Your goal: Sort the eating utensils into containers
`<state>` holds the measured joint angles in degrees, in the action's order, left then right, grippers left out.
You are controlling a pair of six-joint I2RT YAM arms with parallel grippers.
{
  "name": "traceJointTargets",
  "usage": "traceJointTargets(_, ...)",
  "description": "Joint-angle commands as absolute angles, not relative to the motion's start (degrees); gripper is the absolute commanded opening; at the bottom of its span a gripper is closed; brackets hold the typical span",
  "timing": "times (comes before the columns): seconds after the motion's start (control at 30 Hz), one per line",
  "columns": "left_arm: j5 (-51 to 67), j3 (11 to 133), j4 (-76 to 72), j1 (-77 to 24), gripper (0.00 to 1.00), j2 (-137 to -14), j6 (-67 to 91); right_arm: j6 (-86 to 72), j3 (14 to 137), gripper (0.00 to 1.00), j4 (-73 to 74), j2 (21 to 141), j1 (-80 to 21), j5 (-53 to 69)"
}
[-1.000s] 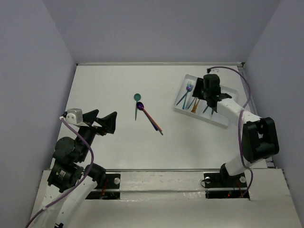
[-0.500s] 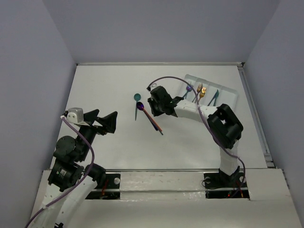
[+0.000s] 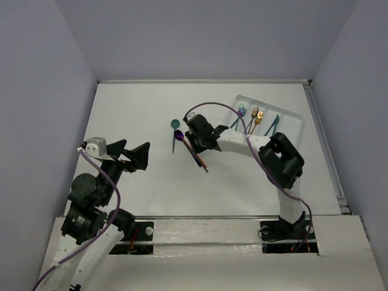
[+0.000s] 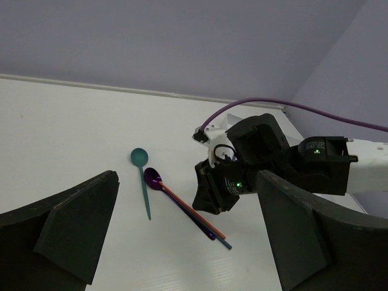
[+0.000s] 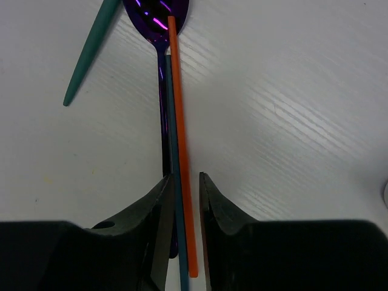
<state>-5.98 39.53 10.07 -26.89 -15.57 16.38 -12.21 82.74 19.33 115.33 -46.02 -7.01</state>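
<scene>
White table sits inside a box with pale grey walls. Both arms are bolted at the near edge.

On the near left, the left claw hangs above the table. It holds nothing. Its two dark fingers are spread far apart.

Past it, in the middle of the table, a few utensils lie flat. A teal spoon lies by itself, a bit to the left. Just beside it is a purple spoon. An orange handle and a thin teal handle lie right on top of the purple spoon, all three in one line. I cannot tell what is at the other end of those two.

The right claw is down low over this bunch. Its fingers are only a little apart. The orange and thin teal handles run between them. A thin strip of white shows next to the orange one, so the claw is not squeezing yet.

Far on the right is the white tray. A purple fork, gold ones and a teal one lie in its long slots.
</scene>
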Motion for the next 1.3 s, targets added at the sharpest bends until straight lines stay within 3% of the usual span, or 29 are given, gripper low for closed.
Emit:
traceJointTargets(0.0, -5.10, 40.96, 7.38, -26.63, 0.99, -16.00, 15.82, -12.04, 85.16, 0.29, 19.95, 116.01, -46.85, -7.12)
traceJointTargets(0.87, -4.92, 40.96, 7.29, -26.63, 0.99, -15.91, 15.82, -14.41, 85.25, 0.42, 24.78, 117.25, -51.33, -8.00)
traceJointTargets(1.27, -4.92, 40.96, 7.29, -26.63, 0.99, -15.82, 15.73, -15.12, 85.69, 0.42, 24.96, 117.42, -51.33, -9.40)
